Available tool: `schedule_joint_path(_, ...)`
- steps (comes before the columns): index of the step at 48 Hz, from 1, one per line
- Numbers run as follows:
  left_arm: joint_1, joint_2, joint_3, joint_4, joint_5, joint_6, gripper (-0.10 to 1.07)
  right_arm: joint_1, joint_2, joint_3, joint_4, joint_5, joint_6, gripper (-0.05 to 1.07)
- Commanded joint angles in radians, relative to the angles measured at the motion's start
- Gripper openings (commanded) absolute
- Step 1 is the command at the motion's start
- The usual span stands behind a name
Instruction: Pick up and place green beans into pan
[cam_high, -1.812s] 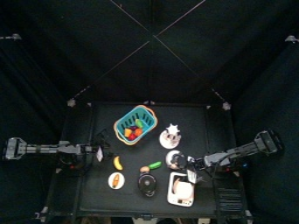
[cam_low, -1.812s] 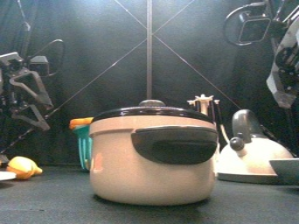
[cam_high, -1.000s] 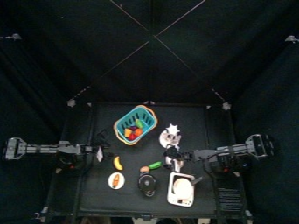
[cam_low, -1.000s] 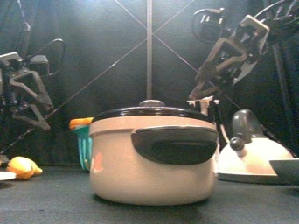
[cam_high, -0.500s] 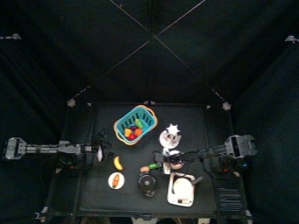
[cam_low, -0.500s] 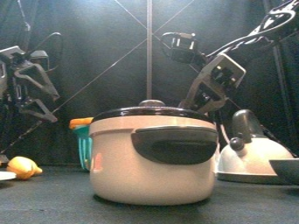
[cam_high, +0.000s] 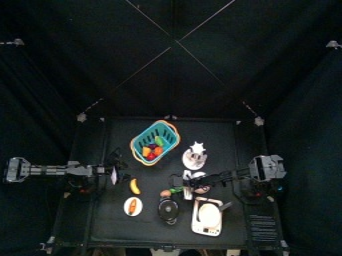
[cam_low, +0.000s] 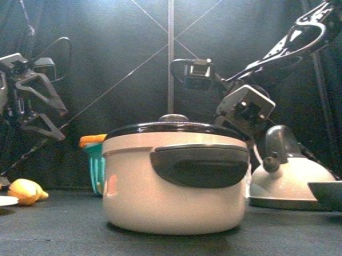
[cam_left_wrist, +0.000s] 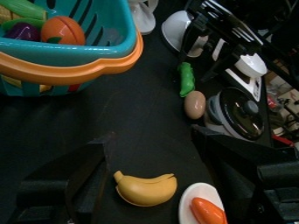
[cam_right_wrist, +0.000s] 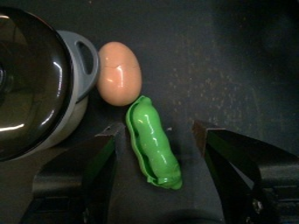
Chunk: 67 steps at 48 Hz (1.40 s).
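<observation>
The right gripper (cam_right_wrist: 155, 166) hangs over the green beans (cam_right_wrist: 153, 142), its two black jaws spread wide with the pod lying on the table between them, untouched on either side. The pod is a bright green bean pod with bumps along its length. At its one end sits an orange-brown egg-shaped piece (cam_right_wrist: 118, 73), just touching or nearly so, and beside both is the dark round pot (cam_right_wrist: 30, 83) with its grey handle.

Seen from above, the right arm reaches in from 3 o'clock toward the table's middle, and the green beans (cam_high: 179, 188) lie just at 12 o'clock of the pot (cam_high: 168, 209). The pan (cam_high: 207, 215), white and round, sits at 3 o'clock of the pot, near the table's front edge. A yellow banana (cam_high: 135, 185) lies at 9 o'clock of the beans, a teal basket (cam_high: 155, 141) of produce at 11 o'clock.

The left gripper (cam_left_wrist: 149, 171) rests at the table's 9 o'clock side, above the banana (cam_left_wrist: 146, 186), jaws set apart and holding nothing.
</observation>
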Motion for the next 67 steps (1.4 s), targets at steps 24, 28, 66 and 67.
schedule_joint_path(24,-0.003,0.003,-0.015,0.011,-0.008,0.002,1.01,0.011,0.08,-0.064,0.034,0.044,-0.014,0.83)
schedule_joint_path(28,-0.002,0.003,-0.015,0.011,-0.008,0.002,1.01,0.012,0.08,-0.074,0.028,0.069,-0.012,0.74)
schedule_joint_path(66,-0.002,0.003,-0.012,0.011,-0.008,0.002,1.01,0.117,-0.285,-0.018,0.186,0.264,0.006,0.56)
schedule_joint_path(67,-0.002,0.003,-0.012,0.011,-0.008,0.002,1.01,0.124,-0.295,-0.014,0.199,0.268,0.005,0.56)
